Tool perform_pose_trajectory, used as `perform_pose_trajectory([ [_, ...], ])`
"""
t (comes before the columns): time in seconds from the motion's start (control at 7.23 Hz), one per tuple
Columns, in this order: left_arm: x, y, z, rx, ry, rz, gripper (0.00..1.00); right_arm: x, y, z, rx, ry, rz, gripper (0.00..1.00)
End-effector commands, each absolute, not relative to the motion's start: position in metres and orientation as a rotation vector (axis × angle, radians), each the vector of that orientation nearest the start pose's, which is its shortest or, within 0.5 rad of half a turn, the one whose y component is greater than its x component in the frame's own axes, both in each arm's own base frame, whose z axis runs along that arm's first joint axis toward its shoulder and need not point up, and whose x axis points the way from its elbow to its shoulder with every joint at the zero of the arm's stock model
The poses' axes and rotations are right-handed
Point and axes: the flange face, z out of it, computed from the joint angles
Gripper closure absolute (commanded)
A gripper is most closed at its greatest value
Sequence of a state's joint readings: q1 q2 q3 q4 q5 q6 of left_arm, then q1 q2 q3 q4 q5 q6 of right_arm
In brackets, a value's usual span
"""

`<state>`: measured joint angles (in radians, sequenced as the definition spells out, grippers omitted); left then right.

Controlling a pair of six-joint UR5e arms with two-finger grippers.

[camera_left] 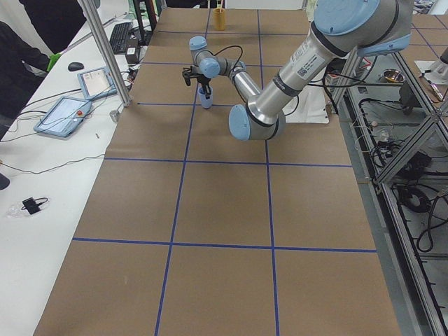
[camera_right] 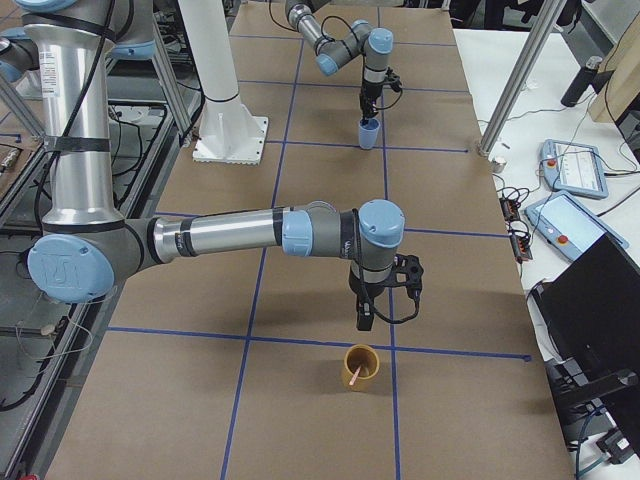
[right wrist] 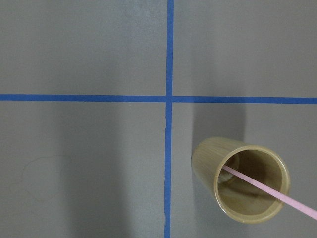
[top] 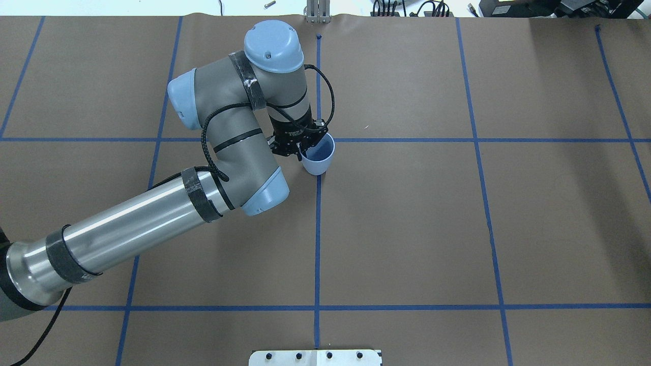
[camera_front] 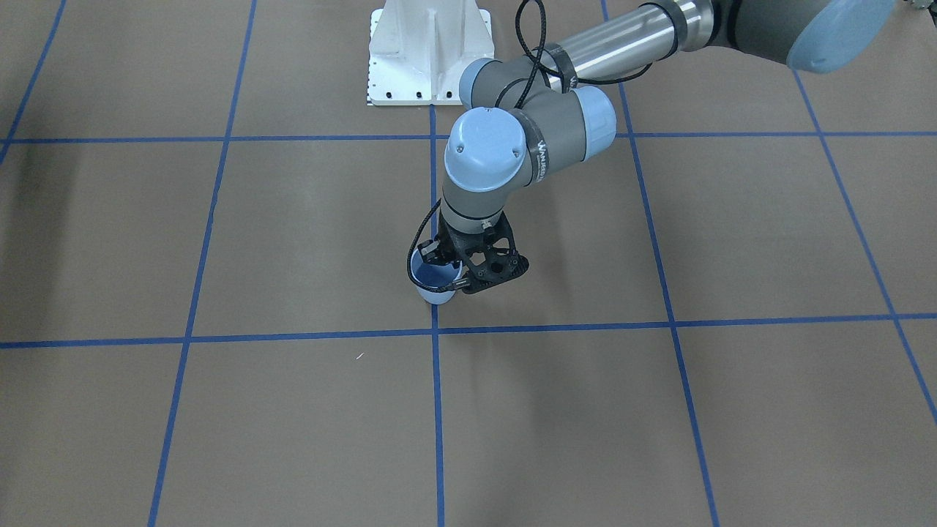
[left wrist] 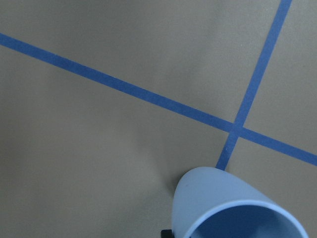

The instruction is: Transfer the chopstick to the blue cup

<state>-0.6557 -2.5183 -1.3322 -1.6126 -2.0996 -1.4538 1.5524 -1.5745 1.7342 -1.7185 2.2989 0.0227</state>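
Note:
The blue cup [camera_front: 438,293] stands at a tape crossing in the middle of the table. It also shows in the overhead view [top: 318,158] and, close up, at the bottom of the left wrist view [left wrist: 223,198]. My left gripper [camera_front: 443,263] [top: 300,149] is shut on the cup's rim, with one finger inside and one outside. One pale-pink chopstick [right wrist: 267,191] [camera_right: 354,375] leans in a tan bamboo cup [right wrist: 203,163] [camera_right: 360,388]. My right gripper [camera_right: 365,318] hangs just above and short of the tan cup. It is wide open.
Blue tape lines grid the brown table cover. The white robot base plate [camera_front: 428,51] [camera_right: 225,125] sits at the robot's side. Tablets [camera_left: 66,115] [camera_right: 575,165] and metal posts [camera_left: 105,49] stand along the far table edge.

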Motion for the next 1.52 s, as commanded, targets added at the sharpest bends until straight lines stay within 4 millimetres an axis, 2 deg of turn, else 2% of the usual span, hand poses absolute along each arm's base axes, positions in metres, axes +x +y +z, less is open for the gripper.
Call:
perform_pose_trajectory([
  [0.0, 0.547, -0.532, 0.129, -0.165, 0.913, -0.294, 0.02, 0.058, -0.486, 0.601, -0.010, -0.727, 0.004, 0.00],
  [0.14, 0.538, -0.534, 0.130, -0.161, 0.917, -0.301, 0.02, 0.058, -0.486, 0.602, -0.011, -0.727, 0.003, 0.00],
  [0.28, 0.506, -0.532, 0.145, -0.145, 0.934, -0.315, 0.02, 0.058, -0.481, 0.611, -0.026, -0.728, 0.005, 0.00],
  [0.42, 0.459, -0.537, 0.156, -0.106, 0.926, -0.301, 0.02, 0.060, -0.478, 0.623, -0.025, -0.719, -0.015, 0.00],
  [0.55, 0.425, -0.529, 0.170, -0.071, 0.865, -0.218, 0.02, 0.081, -0.483, 0.652, 0.013, -0.710, -0.079, 0.00],
  [0.69, 0.396, -0.537, 0.184, -0.046, 0.841, -0.201, 0.02, 0.097, -0.503, 0.666, 0.044, -0.707, -0.156, 0.00],
  [0.83, 0.389, -0.535, 0.193, -0.045, 0.838, -0.206, 0.02, 0.106, -0.513, 0.678, 0.048, -0.698, -0.201, 0.00],
  [0.97, 0.388, -0.534, 0.193, -0.045, 0.838, -0.206, 0.02, 0.116, -0.539, 0.657, 0.090, -0.601, -0.292, 0.00],
  [1.25, 0.388, -0.533, 0.191, -0.041, 0.842, -0.205, 0.02, 0.117, -0.539, 0.679, 0.106, -0.590, -0.465, 0.00],
  [1.38, 0.387, -0.534, 0.193, -0.040, 0.838, -0.207, 0.02, 0.117, -0.528, 0.688, 0.121, -0.600, -0.555, 0.00],
])
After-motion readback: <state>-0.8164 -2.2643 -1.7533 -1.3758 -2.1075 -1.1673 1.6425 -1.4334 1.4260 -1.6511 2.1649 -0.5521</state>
